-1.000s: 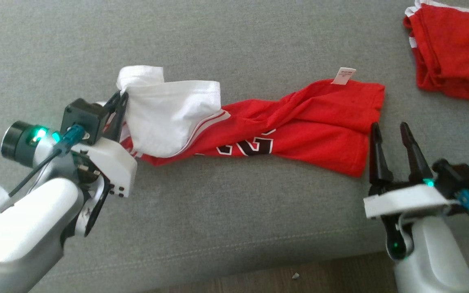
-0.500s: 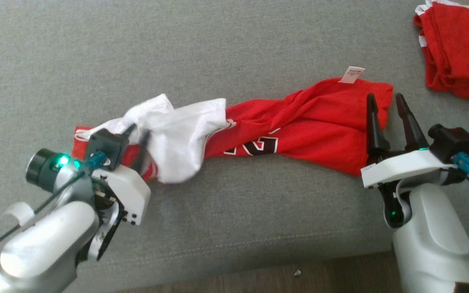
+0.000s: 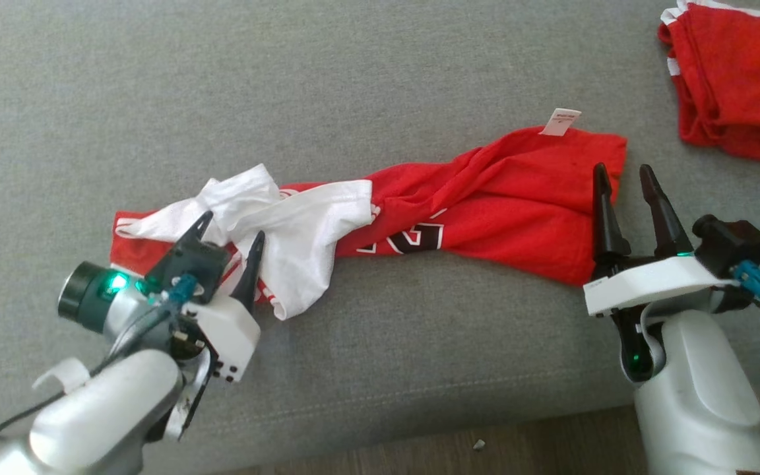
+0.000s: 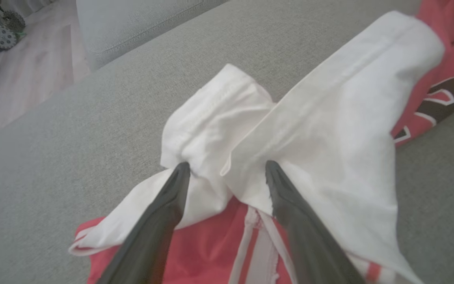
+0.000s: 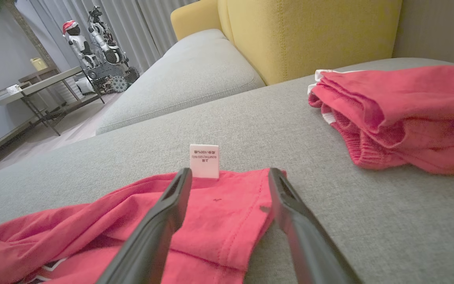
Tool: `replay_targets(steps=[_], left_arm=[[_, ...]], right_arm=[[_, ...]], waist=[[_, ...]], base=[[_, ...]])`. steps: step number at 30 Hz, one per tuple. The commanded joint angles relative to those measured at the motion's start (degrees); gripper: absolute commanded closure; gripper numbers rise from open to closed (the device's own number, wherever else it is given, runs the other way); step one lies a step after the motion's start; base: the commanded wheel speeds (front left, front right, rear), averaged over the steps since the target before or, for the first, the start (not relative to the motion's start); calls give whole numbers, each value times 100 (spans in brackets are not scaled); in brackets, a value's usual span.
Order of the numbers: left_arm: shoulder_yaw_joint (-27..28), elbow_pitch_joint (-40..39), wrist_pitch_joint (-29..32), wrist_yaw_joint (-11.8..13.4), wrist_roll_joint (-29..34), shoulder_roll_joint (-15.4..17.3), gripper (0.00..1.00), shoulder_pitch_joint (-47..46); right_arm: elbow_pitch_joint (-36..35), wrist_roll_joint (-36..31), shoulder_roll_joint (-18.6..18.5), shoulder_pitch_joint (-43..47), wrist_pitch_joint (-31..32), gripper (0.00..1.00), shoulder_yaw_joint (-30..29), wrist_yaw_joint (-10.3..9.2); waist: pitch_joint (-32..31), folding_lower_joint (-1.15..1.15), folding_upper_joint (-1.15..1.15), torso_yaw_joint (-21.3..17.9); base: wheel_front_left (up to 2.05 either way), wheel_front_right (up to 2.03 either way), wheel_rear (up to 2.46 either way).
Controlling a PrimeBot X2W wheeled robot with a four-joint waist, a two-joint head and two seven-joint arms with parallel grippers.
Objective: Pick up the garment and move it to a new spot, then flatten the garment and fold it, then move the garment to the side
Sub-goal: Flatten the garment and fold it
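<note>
The jersey point(image 3: 499, 211) lies crumpled across mid-frame on the sofa point(image 3: 380, 79) — white end at left, tag point(image 3: 563, 122) at right. Left gripper point(image 3: 233, 224), lower left: jaws apart, tips at the white cloth. Right gripper point(image 3: 621, 170), right of frame — jaws apart over the red edge.

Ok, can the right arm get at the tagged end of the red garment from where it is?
Probably yes. The right gripper sits with open fingers right at that end of the red garment, near the white tag; nothing lies between, and the other red pile sits well apart.
</note>
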Motion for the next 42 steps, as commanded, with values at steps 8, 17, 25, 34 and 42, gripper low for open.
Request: replay_targets(steps=[8, 17, 25, 34, 42], left_arm=[[-14, -281, -408, 785, 917, 108, 0, -127], [-253, -218, -574, 1058, 1291, 20, 0, 7], [54, -98, -654, 923, 660, -2, 0, 238], [-78, 38, -700, 951, 901, 13, 0, 104], [-370, -81, -935, 1226, 1636, 5, 0, -105]], right_arm=[[-233, -5, 91, 206, -65, 0, 84, 26], [-216, -37, 108, 274, -65, 0, 77, 26], [-235, -16, 117, 270, -65, 0, 109, 26], [-239, -49, 121, 302, -65, 0, 55, 26], [-217, -85, 125, 295, -65, 0, 47, 26]], waist=[[-72, 0, 0, -53], [-84, 0, 0, -66], [-73, 0, 0, -106], [-42, 0, 0, -104], [-29, 0, 0, -97]], base=[[0, 0, 0], [0, 0, 0], [0, 0, 0], [0, 0, 0], [0, 0, 0]])
